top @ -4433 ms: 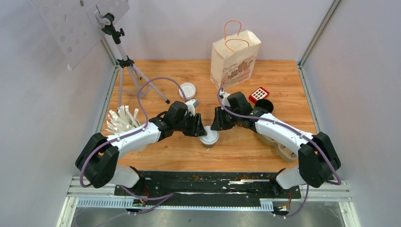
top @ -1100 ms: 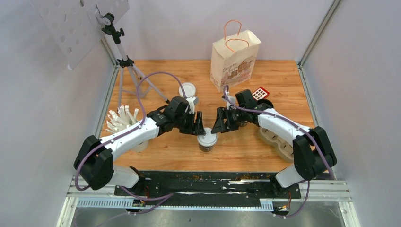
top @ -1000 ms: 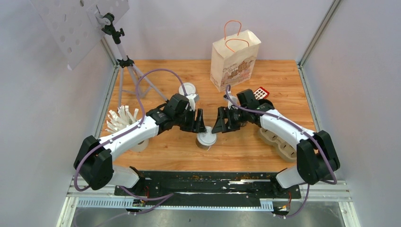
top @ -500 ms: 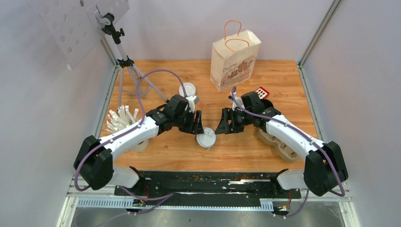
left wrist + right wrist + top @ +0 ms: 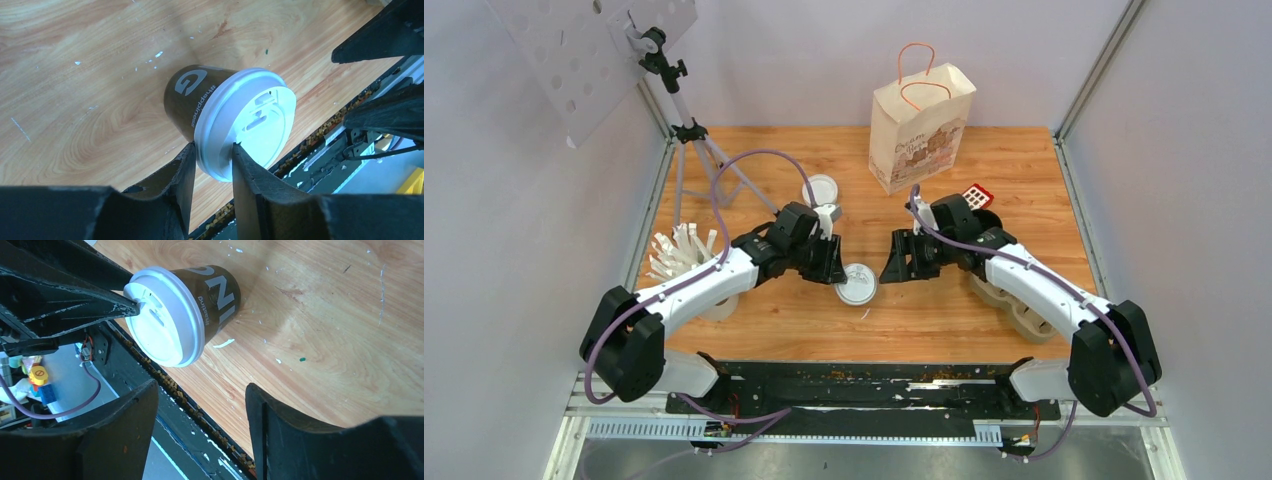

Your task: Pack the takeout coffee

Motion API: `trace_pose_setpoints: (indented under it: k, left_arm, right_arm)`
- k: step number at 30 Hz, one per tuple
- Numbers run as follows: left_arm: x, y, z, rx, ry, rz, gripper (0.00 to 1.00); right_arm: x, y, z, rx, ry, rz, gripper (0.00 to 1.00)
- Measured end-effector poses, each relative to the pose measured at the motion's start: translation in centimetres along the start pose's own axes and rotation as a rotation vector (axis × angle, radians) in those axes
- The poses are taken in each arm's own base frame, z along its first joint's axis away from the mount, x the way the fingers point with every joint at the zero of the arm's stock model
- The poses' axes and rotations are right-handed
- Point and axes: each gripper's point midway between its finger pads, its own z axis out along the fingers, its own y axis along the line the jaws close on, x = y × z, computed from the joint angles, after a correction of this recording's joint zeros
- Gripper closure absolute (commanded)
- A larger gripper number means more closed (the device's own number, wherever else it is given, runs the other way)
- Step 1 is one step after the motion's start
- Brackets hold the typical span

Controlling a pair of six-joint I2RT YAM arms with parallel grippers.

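Note:
One takeout coffee cup (image 5: 857, 285), dark brown with a white sip lid, sits mid-table between the two arms. In the left wrist view the cup (image 5: 196, 95) leans, and my left gripper (image 5: 212, 146) is shut on the rim of its lid (image 5: 252, 117), one finger (image 5: 182, 172) under the rim and the other on top. My left gripper (image 5: 839, 274) meets the cup from the left. My right gripper (image 5: 891, 268) stands open just right of it, holding nothing. From the right wrist, the cup (image 5: 220, 292) lies beyond the open right gripper (image 5: 200, 386).
A paper bag (image 5: 921, 125) with orange handles stands at the back. A loose white lid (image 5: 821, 188) lies behind the left arm. A moulded cup carrier (image 5: 1014, 305) and a red box (image 5: 972, 198) lie by the right arm. A tripod (image 5: 694, 140) stands back left.
The left gripper has closed onto the lid's rim and the cup has shifted slightly up and left, tilting. The right gripper has drawn back a little from the cup.

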Motion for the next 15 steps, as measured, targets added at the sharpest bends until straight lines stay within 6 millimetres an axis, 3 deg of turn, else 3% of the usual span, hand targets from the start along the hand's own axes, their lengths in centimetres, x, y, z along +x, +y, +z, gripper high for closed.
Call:
trace_pose_setpoints:
  k: [5,15]
  left_arm:
    - [-0.2,0.0,0.1,0.011,-0.009,-0.003,0.58]
    - [-1.0,1.2,-0.1,-0.008,-0.03,-0.027,0.51]
  right_arm:
    - [0.3,0.7,0.6,0.03,0.0,-0.071,0.25]
    - [-1.9,2.0,0.0,0.068,-0.081,-0.164,0.21]
